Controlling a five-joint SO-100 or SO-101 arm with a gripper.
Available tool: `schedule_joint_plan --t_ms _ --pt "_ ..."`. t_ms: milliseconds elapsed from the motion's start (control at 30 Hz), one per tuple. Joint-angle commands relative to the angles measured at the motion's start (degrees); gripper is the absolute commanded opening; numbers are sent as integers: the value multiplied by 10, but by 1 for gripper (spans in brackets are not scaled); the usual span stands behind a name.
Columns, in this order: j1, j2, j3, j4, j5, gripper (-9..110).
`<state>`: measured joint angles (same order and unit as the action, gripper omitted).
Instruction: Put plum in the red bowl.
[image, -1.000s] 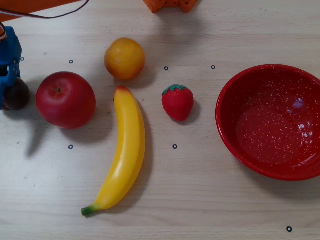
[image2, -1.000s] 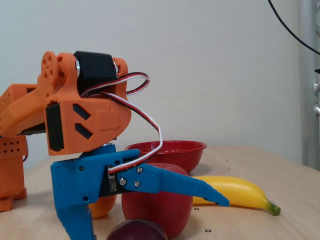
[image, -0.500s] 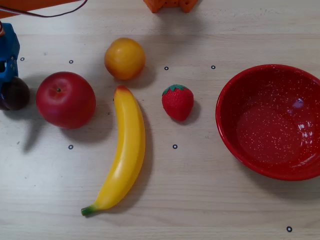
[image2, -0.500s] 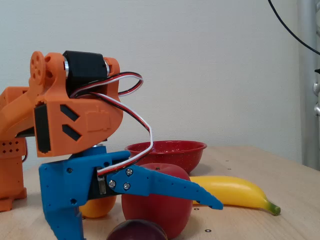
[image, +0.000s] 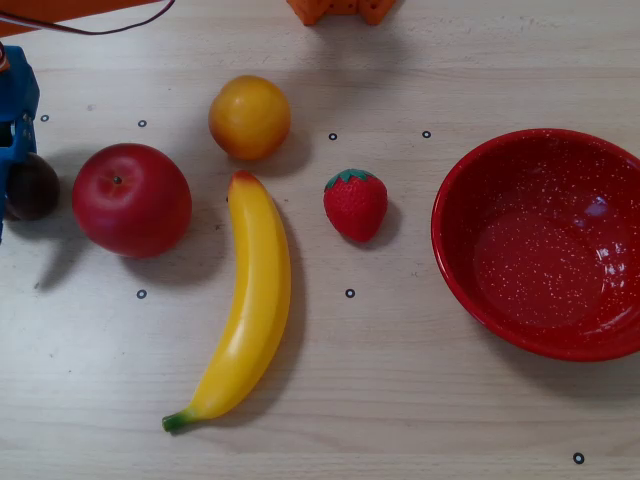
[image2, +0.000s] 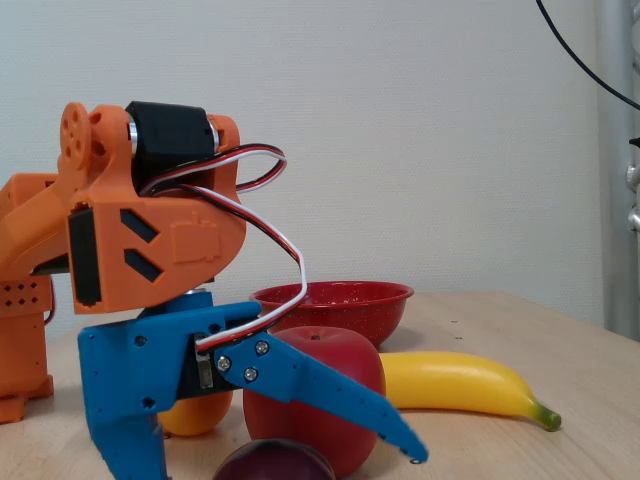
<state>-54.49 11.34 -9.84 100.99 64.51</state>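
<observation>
Plum (image: 32, 187): small, round, dark maroon, almost black; lying on the surface (image: 420, 400) at the far left edge of the overhead view, just beside the apple (image: 131, 199). In the fixed view it (image2: 274, 461) is showing glossy at the bottom edge.
Gripper (image2: 285, 465): blue fingers (image2: 330, 395) are standing apart, straddling the plum from above; one is pointing straight down, the other slanting outward over it. Contact with the plum cannot be told.
Red bowl (image: 455, 255): glossy, white-speckled, sitting at the right of the overhead view, well apart from the plum.
Hidden or cut off: the plum's lower part is cropped in the fixed view; the overhead view is showing only a blue sliver of the gripper at its left edge.
Surroundings: orange (image: 249, 117), banana (image: 245, 305) and strawberry (image: 355, 204) are lying between the apple and the bowl.
</observation>
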Motion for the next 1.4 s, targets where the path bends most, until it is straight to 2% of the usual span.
schedule_joint_plan --t_ms 0,467,567,967,1367 --pt "-5 32 -28 9 17 47" --pt "-2 33 -29 11 25 15" --pt "-4 34 -31 11 28 0" --pt "21 152 -36 13 -64 0" --pt "81 412 156 4 -137 0"
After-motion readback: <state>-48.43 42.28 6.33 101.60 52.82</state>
